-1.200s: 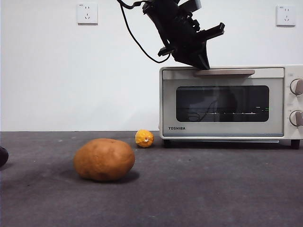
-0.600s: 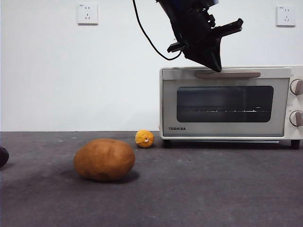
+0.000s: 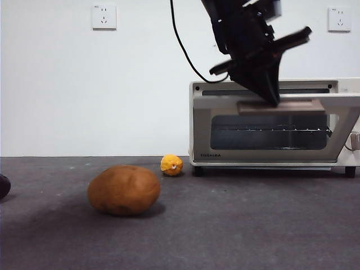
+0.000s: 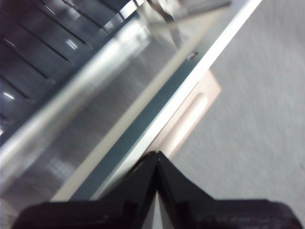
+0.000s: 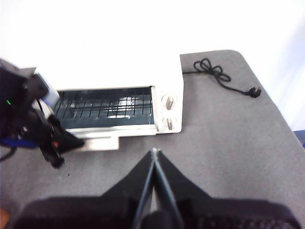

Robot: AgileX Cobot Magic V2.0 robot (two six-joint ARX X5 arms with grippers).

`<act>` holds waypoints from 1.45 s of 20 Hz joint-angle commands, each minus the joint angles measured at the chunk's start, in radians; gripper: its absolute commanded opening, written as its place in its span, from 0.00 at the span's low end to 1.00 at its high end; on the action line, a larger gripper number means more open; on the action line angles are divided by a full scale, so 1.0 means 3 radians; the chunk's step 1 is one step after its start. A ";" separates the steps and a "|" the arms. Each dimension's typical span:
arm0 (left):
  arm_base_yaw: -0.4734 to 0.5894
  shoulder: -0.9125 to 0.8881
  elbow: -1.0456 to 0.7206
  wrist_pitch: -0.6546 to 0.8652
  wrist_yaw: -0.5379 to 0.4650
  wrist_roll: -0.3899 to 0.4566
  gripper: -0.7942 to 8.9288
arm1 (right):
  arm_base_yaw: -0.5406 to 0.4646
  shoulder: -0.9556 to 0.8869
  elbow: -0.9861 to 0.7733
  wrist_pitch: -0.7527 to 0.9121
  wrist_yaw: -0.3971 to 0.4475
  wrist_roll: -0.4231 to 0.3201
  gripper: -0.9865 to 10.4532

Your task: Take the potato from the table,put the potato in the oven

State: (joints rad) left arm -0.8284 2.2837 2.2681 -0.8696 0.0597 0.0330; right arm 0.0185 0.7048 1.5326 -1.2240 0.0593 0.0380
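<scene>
Rough speckled grey table point(image 3: 236, 225) carries the matte oval potato point(image 3: 124, 189) while my left gripper point(image 3: 272, 97), jaws closed, presses the cream oven's point(image 3: 337, 87) beige handle point(image 3: 281, 107).

Plain white wall point(image 3: 84, 90); two wall sockets point(image 3: 103, 16), evenly lit.

The table point(image 3: 236, 225) is a dark grey, rough, speckled surface running back to a white wall. Resting directly on it: the potato point(image 3: 124, 189) near the front, lying on its side — large, oval, orange-brown. Behind it, well apart, sits a small yellow lumpy ball point(image 3: 171, 165), just beside the oven point(image 3: 199, 140), which stands on short dark feet. A dark rounded object point(image 3: 3, 185) shows at the edge — mostly cut off. A black power cord point(image 5: 224, 78) lies coiled on the grey surface beyond the oven.
</scene>
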 commanded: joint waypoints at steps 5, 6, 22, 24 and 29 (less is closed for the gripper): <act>-0.0004 0.0201 -0.0097 -0.0018 -0.0201 -0.0072 0.08 | 0.0004 -0.0009 0.0172 -0.0031 0.0042 0.0032 0.09; -0.0011 0.0201 -0.0097 -0.0022 -0.0201 -0.0102 0.08 | 0.0004 -0.0009 0.0186 -0.0034 0.0042 0.0032 0.09; -0.0093 0.0312 -0.0160 -0.0140 -0.0187 -0.0266 0.08 | 0.0006 -0.0009 0.0206 -0.0086 0.0145 0.0009 0.09; -0.0114 0.0345 -0.0160 -0.0130 -0.0187 -0.0266 0.08 | 0.0006 -0.0009 0.0206 -0.0089 0.0154 0.0009 0.09; -0.0139 0.0376 -0.0163 -0.0172 -0.0179 -0.0278 0.08 | 0.0006 -0.0009 0.0206 -0.0089 0.0156 -0.0019 0.09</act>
State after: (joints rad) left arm -0.8867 2.3730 2.2295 -0.9573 0.0555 -0.0380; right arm 0.0193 0.7048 1.5902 -1.2568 0.1047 0.0368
